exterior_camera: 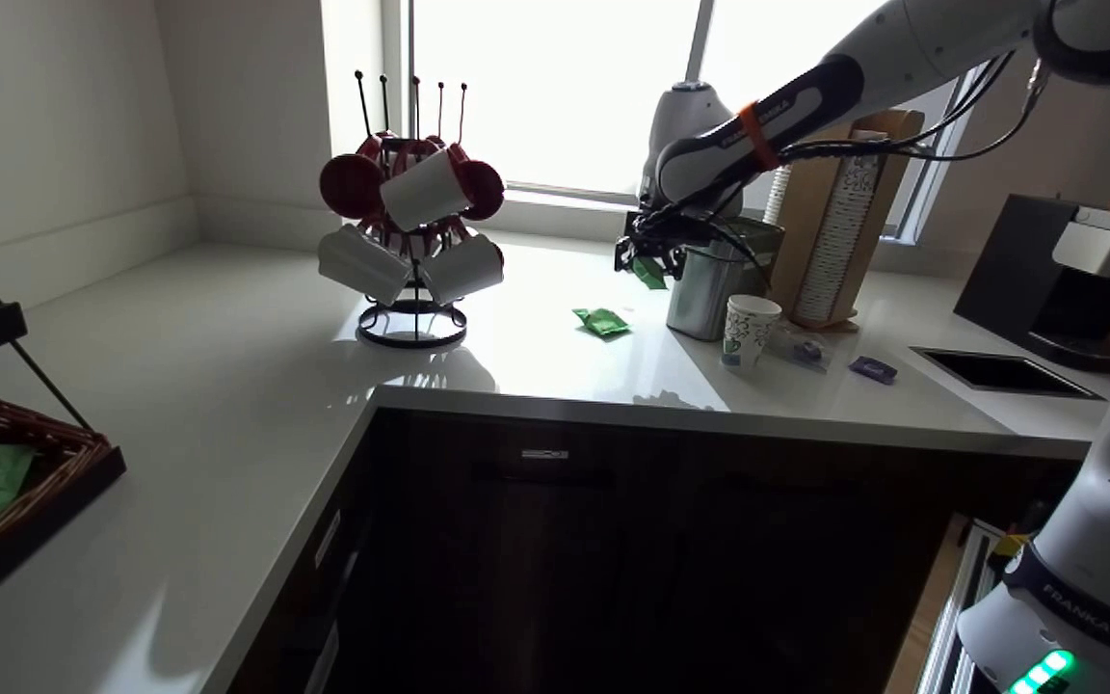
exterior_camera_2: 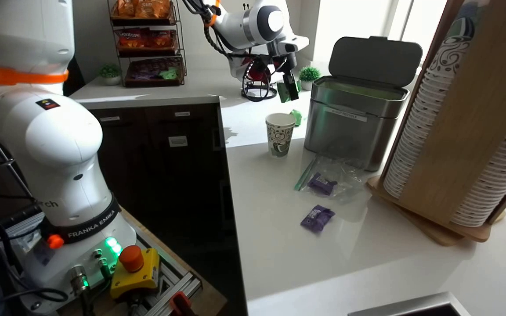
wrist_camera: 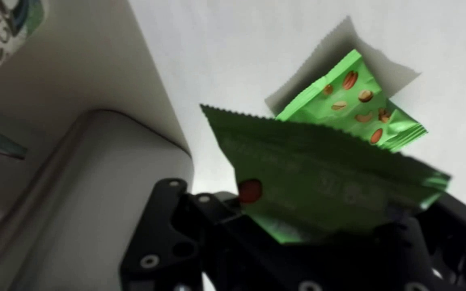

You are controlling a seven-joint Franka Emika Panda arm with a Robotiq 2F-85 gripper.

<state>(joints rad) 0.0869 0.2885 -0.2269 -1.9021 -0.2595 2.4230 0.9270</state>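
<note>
My gripper [exterior_camera: 649, 262] is shut on a green snack packet [wrist_camera: 318, 173], held in the air above the white counter. The held packet also shows in an exterior view [exterior_camera_2: 283, 93], where the gripper [exterior_camera_2: 292, 85] points down. In the wrist view the packet hides much of the jaws. A second green packet [wrist_camera: 350, 105], printed with nuts, lies on the counter below; it shows in both exterior views [exterior_camera: 601, 323] [exterior_camera_2: 297, 117]. A metal bin [exterior_camera_2: 345, 131] with its grey lid [exterior_camera_2: 375, 61] raised stands right beside the gripper; its side shows in the wrist view [wrist_camera: 95, 202].
A patterned paper cup [exterior_camera_2: 280, 135] stands before the bin. A clear bag [exterior_camera_2: 345, 180] with a purple packet and a loose purple packet [exterior_camera_2: 318, 218] lie nearby. A wooden cup holder [exterior_camera_2: 468, 131], mug rack [exterior_camera: 412, 323], coffee machine [exterior_camera: 1046, 280] and snack rack [exterior_camera_2: 149, 53] stand around.
</note>
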